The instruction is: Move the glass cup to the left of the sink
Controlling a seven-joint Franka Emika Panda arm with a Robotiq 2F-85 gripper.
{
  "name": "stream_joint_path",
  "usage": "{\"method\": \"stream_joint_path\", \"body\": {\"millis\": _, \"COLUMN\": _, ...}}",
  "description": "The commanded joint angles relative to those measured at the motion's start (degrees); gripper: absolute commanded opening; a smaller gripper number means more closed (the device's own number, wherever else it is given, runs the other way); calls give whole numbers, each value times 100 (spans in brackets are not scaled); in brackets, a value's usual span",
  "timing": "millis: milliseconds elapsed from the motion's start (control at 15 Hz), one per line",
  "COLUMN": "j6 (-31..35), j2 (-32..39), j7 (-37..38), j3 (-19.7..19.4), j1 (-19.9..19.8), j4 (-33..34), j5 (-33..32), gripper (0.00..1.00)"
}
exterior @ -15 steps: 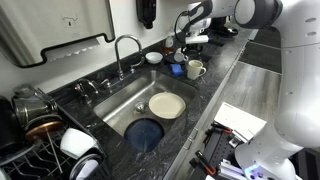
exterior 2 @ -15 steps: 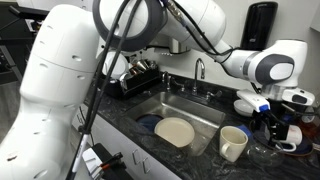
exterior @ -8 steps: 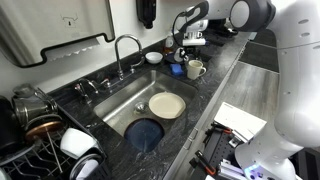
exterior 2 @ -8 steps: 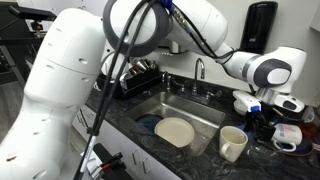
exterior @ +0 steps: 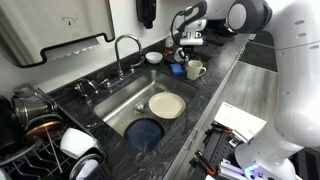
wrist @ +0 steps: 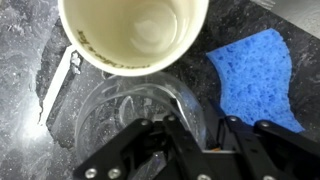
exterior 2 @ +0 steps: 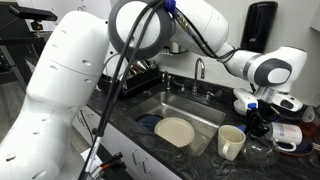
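The wrist view looks straight down into the clear glass cup [wrist: 120, 115], which stands on the dark stone counter. My gripper [wrist: 217, 127] straddles the cup's right wall, one finger inside and one outside, with the jaws still closing on the wall. The cup still rests on the counter, right beside a white mug [wrist: 135, 30]. In both exterior views my gripper [exterior: 183, 50] [exterior 2: 258, 115] is low over the counter, beyond one end of the sink [exterior: 118, 98] [exterior 2: 205, 112]. The glass itself is hard to make out there.
A blue sponge [wrist: 250, 75] lies right of the glass. The white mug [exterior: 196, 69] [exterior 2: 233, 143], the blue sponge [exterior: 177, 69] and a white bowl [exterior: 153, 58] crowd that counter end. The sink holds a cream plate [exterior: 167, 105] and a blue dish [exterior: 145, 133]. The faucet [exterior: 125, 50] rises at its rim.
My gripper has dropped a little over the counter end and its jaws are closing in from wide open onto the glass wall. The cup and mug stay put.
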Motion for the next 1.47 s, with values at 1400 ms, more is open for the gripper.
{"method": "stream_joint_path", "body": {"millis": 1400, "j6": 1081, "j2": -1672, "j7": 1683, "j3": -22, "j1": 187, "j4": -777, "j5": 268, "gripper": 1}}
